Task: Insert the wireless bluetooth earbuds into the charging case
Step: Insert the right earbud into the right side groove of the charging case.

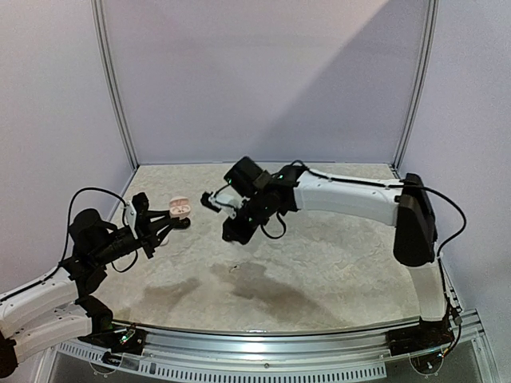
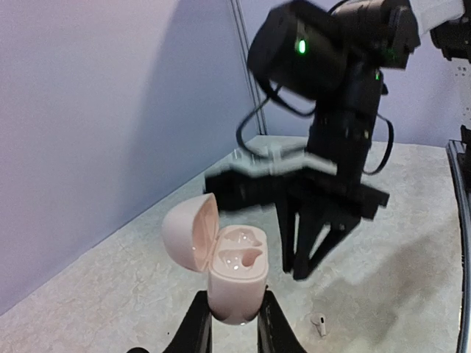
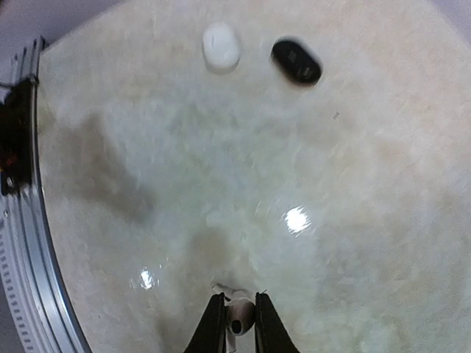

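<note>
My left gripper (image 2: 234,312) is shut on the lower body of a pale pink charging case (image 2: 237,276) and holds it upright above the table. Its lid is hinged open to the left and both wells look empty. In the top view the case (image 1: 180,208) is at the left gripper's (image 1: 176,221) tips. My right gripper (image 3: 237,307) is shut on a small white earbud (image 3: 241,321). It hangs over the table just right of the case in the top view (image 1: 233,234) and the left wrist view (image 2: 305,254). Another white earbud (image 2: 319,323) lies on the table.
A closed white case (image 3: 221,45) and a closed black case (image 3: 296,60) lie on the table in the right wrist view. The metal rail of the table's edge (image 3: 22,243) runs along that view's left side. Grey walls (image 1: 263,72) enclose the back and sides.
</note>
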Robot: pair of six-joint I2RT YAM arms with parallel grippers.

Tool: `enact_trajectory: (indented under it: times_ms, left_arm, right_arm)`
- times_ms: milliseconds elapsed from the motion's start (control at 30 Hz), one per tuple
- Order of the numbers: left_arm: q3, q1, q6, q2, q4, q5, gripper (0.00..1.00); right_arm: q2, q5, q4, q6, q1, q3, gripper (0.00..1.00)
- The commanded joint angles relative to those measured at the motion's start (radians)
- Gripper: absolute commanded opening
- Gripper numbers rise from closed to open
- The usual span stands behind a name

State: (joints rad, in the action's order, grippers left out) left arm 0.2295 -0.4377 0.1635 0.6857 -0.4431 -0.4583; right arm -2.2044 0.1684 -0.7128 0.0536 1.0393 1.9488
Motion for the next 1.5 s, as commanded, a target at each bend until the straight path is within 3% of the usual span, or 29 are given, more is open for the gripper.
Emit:
enact_trajectory:
  times_ms: [0, 233, 467, 633, 800, 1467]
  left_arm:
    - [0.024, -0.009, 0.019, 0.017, -0.140, 0.019, 0.00]
    - [0.064, -0.014, -0.008, 0.034, -0.275, -0.038, 0.00]
    - [0.103, -0.019, -0.140, 0.039, -0.347, -0.129, 0.00]
    - [0.116, -0.028, -0.226, 0.045, -0.364, -0.140, 0.00]
    - [0.126, -0.033, -0.257, 0.043, -0.361, -0.137, 0.00]
    - [0.147, -0.053, -0.308, 0.044, -0.357, -0.133, 0.00]
  right_arm:
    - [0.176, -0.086, 0.219, -0.082, -0.011, 0.013, 0.00]
    - [0.307, -0.008, 0.649, -0.146, 0.003, -0.100, 0.00]
    - [0.357, 0.201, 0.976, -0.154, 0.044, -0.210, 0.00]
    - [0.353, 0.306, 1.065, -0.167, 0.059, -0.246, 0.00]
    - [0.366, 0.309, 1.164, -0.166, 0.070, -0.299, 0.00]
    - [0.250, 0.263, 1.143, -0.092, 0.072, -0.220, 0.00]
